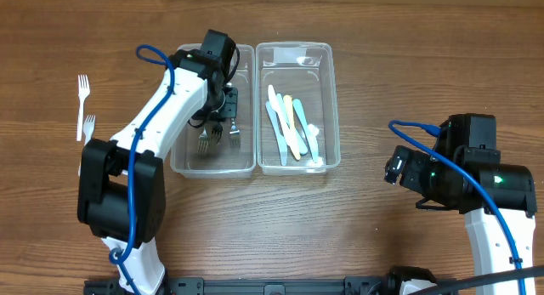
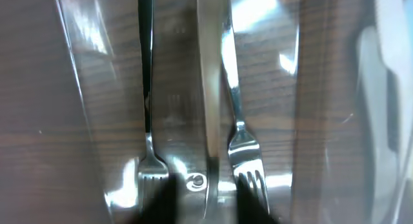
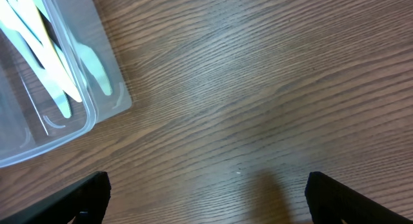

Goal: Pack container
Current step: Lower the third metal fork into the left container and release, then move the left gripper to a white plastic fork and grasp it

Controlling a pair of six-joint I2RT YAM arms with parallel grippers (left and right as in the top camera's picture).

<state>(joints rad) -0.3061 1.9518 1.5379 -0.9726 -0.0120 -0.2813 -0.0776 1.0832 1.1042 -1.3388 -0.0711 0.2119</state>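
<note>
Forks of metal lie in the left clear container near the desk's far edge. The left end effector hangs over them, fingers nearly closed. The right end effector, spread wide, hovers near the right edge.

The overhead picture is bright and sharp, with soft shadows on the worktop. The left wrist picture is blurry, and white glare shines off the forks and the clear container. The right wrist picture looks sharp.
</note>
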